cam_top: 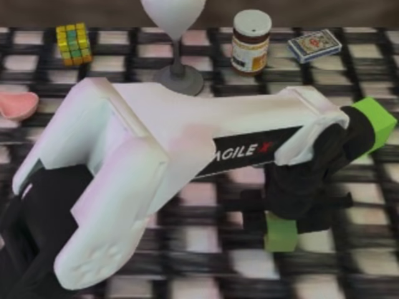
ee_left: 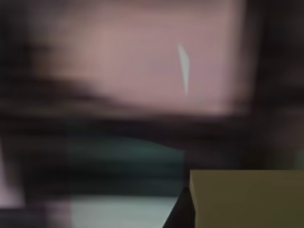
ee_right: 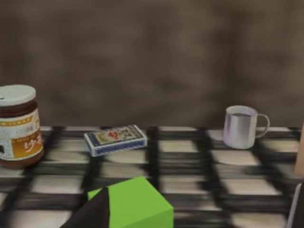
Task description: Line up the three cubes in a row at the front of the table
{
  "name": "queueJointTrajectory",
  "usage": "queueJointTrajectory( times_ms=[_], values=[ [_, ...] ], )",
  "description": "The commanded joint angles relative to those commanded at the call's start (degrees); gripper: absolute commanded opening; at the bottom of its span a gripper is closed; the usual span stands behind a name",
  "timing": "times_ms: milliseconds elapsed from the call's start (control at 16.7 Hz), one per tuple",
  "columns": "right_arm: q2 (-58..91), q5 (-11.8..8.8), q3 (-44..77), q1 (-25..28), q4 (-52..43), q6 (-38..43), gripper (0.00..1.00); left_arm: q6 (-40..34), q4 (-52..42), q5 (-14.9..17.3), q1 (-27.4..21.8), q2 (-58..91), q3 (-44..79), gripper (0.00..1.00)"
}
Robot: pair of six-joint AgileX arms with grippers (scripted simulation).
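Note:
My left arm reaches from the left across the checked table (cam_top: 206, 246). Its gripper (cam_top: 285, 219) hangs at the front right, shut on the small olive-green cube (cam_top: 280, 235). In the left wrist view that cube (ee_left: 247, 202) sits right against one dark finger (ee_left: 182, 216). The larger lime-green cube (cam_top: 377, 121) stands on the table at the right, turned corner-on. My right gripper (ee_right: 190, 216) is outside the top view. It is open, and its dark finger (ee_right: 95, 213) stands just in front of the lime cube (ee_right: 140, 204). The purple cube is hidden.
Along the back stand a yellow-green puzzle cube (cam_top: 73, 43), a white goblet on a grey foot (cam_top: 179, 78), a brown jar (cam_top: 250, 40) and a blue card box (cam_top: 315, 45). A pink object (cam_top: 17, 103) lies at the left edge. A metal mug (ee_right: 242, 126) stands far back right.

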Motion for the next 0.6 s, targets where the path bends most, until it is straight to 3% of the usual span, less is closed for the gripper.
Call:
queueJointTrajectory(
  times_ms=[60, 600],
  values=[
    [0.00, 0.00, 0.00, 0.00, 0.00, 0.00, 1.00, 0.00, 0.00, 0.00, 0.00, 0.00, 0.00, 0.00],
    [0.00, 0.00, 0.00, 0.00, 0.00, 0.00, 1.00, 0.00, 0.00, 0.00, 0.00, 0.00, 0.00, 0.68]
  ],
)
